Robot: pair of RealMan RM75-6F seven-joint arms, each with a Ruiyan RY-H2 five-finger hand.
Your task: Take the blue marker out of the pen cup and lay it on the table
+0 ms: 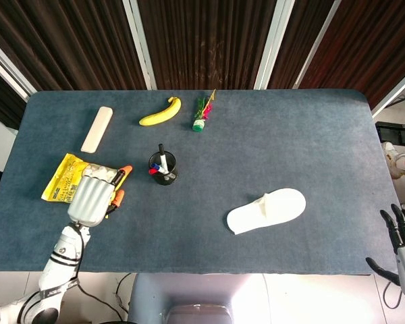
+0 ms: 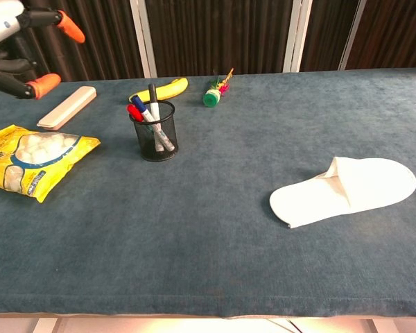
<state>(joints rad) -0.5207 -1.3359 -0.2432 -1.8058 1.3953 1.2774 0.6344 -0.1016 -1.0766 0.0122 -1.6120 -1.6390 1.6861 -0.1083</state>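
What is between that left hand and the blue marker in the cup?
Nothing visible blocks the way. The left hand hovers over the yellow snack bag, with bare table between it and the pen cup. The blue marker stands among a red and a black marker.
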